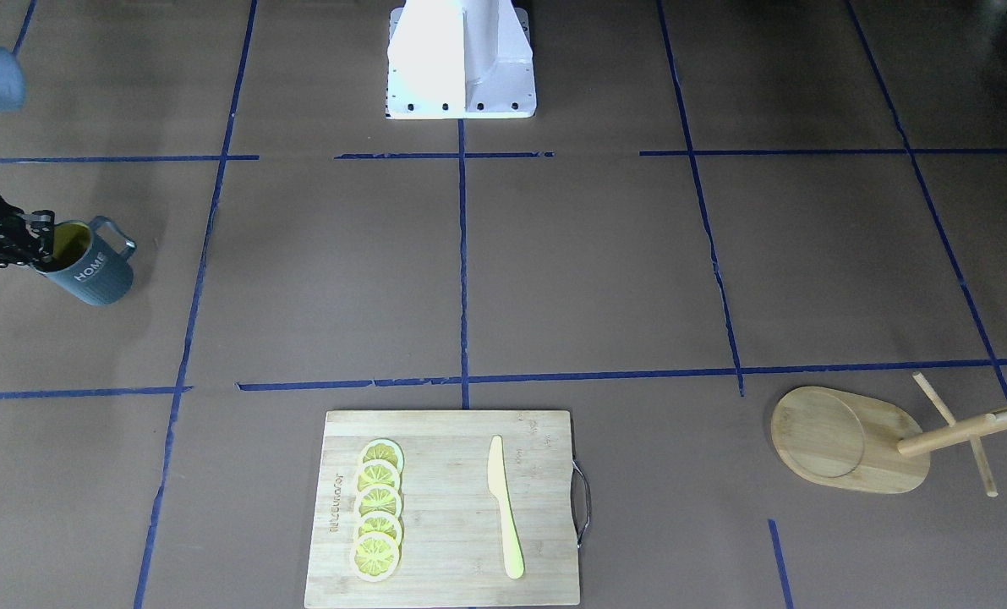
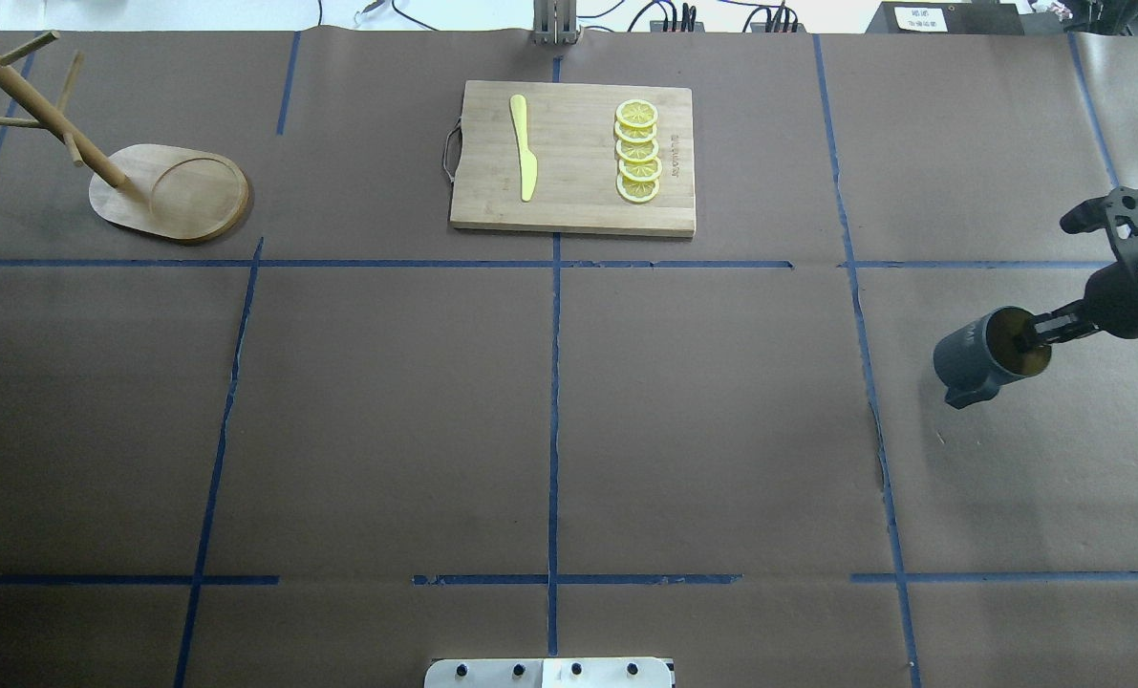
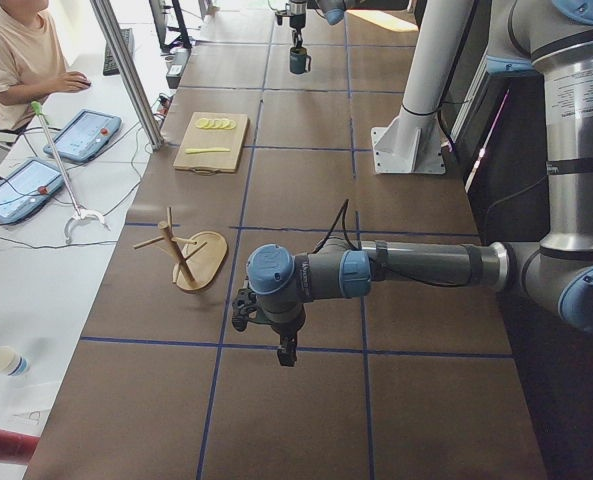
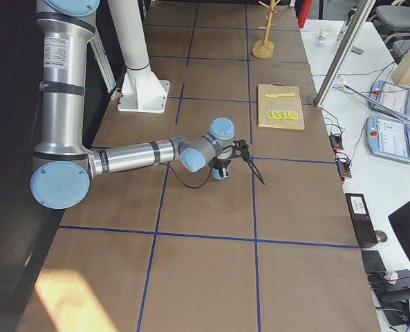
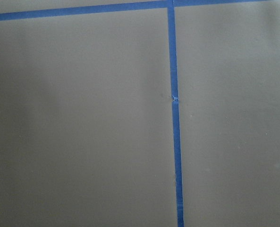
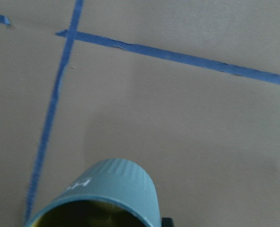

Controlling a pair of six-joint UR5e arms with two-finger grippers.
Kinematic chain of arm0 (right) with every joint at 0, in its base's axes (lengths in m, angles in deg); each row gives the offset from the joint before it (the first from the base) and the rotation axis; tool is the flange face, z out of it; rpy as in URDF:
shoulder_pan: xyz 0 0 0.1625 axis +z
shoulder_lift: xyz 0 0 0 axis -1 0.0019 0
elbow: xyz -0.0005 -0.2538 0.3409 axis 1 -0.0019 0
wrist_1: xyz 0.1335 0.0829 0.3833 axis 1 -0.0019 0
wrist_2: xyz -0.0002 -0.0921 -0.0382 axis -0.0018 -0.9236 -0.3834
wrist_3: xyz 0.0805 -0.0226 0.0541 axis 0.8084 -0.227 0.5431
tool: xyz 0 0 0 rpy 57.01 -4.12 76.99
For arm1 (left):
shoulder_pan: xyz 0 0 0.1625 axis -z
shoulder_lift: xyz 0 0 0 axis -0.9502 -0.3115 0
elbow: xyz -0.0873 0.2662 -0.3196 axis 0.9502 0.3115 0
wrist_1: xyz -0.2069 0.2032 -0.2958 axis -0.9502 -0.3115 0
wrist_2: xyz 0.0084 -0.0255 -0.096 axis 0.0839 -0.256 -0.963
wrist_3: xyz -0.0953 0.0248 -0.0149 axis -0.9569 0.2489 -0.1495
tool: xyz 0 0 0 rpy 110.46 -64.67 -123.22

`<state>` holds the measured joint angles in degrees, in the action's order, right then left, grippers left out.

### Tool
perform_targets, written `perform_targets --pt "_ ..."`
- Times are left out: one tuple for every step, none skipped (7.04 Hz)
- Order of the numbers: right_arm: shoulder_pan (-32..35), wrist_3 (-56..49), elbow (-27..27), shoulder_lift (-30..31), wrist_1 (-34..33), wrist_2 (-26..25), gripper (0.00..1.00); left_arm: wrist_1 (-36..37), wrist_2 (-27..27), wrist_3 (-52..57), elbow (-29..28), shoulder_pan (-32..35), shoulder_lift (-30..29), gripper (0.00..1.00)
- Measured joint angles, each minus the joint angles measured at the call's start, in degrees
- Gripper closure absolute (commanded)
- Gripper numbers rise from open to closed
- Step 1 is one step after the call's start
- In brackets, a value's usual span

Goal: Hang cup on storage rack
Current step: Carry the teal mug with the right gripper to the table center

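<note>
The right gripper is clamped on the rim of the dark blue-grey ribbed mug, which is tilted near the right edge of the table. The light bamboo mug tree stands at the far left corner. For the left gripper, whether the fingers are apart or together cannot be told.

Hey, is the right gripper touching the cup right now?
Touching. The overhead view shows the right gripper clamped on the rim of the cup, one jaw inside.

A rectangular bamboo cutting board lies midway along the worktop's far edge. On it lie five overlapping yellow lemon slices and, apart, a pale yellow knife.
</note>
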<state>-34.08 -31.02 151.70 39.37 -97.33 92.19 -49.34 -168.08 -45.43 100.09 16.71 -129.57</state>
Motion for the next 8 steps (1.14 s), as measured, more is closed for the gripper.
perform_targets --pt "-4.29 8.2 0.46 -4.36 -1.04 -0.96 1.0 -0.02 -0.02 0.0 0.0 -0.02 -0.02 0.0" --pt "-8.69 15.48 0.65 -9.93 -4.06 -2.94 1.0 -0.03 -0.02 0.0 -0.02 -0.04 -0.04 0.0" --pt "-13.01 21.11 0.69 -16.89 -9.61 -6.17 1.0 -0.06 -0.03 0.0 -0.04 -0.05 -0.05 0.0" --pt "-16.92 25.41 0.54 -23.83 -16.03 -9.58 1.0 -0.09 -0.03 0.0 -0.08 -0.08 -0.05 0.0" --pt "-20.54 29.57 0.08 -29.95 -21.28 -12.81 1.0 -0.11 -0.02 0.0 -0.09 -0.11 -0.08 0.0" --pt "-23.73 33.75 -1.17 -35.1 -24.38 -15.62 1.0 -0.12 -0.03 0.0 -0.08 -0.12 -0.15 0.0" --pt "-26.08 37.04 -2.69 -38.78 -26.2 -17.4 1.0 -0.12 -0.03 0.0 -0.08 -0.13 -0.19 0.0" --pt "-27.66 38.91 -3.53 -40.6 -27.49 -18.23 0.98 -0.12 -0.02 0.0 -0.11 -0.13 -0.21 0.0"
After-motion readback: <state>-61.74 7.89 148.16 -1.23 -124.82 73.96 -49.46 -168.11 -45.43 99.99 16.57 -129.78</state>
